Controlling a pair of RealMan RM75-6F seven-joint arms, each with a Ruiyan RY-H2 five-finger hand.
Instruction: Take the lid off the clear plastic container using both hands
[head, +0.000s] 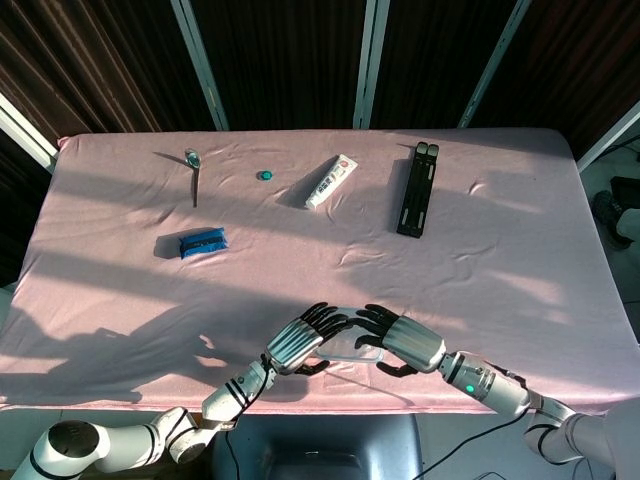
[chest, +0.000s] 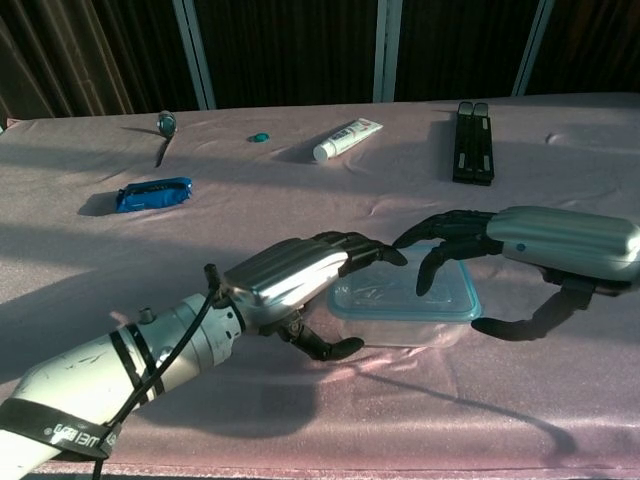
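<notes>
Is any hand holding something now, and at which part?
Nothing is clearly held. Both the left hand and right hand hover over the lidded clear container; contact cannot be told.

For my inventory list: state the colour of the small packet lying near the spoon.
The packet is bright blue, clearest in the chest view.
</notes>
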